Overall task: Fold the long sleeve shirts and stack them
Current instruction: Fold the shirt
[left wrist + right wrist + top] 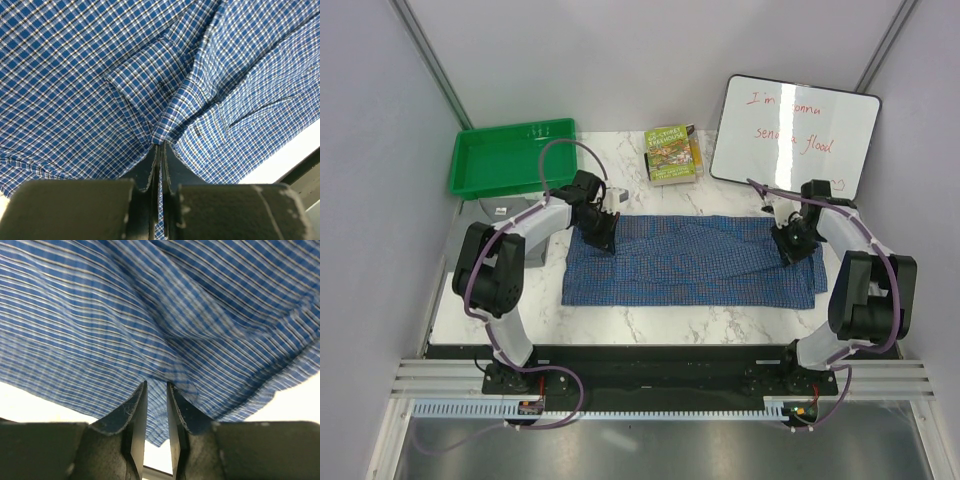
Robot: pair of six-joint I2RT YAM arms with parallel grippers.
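From above, the blue shirt [690,262] lies across the middle of the table [650,330], its long side running left to right. The left gripper [601,240] is over its left part, and the right gripper [790,246] is over its right part.

In the left wrist view, the jaws are pressed together, pinching a fold of shirt.

In the right wrist view, the jaws are a little apart over the shirt. It cannot be told if they grip it.

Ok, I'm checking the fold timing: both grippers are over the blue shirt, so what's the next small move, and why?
Probably close the right gripper fully on the blue shirt before lifting. The left gripper is shut on a pinch of cloth, but the right jaws stand apart with cloth seemingly between them.
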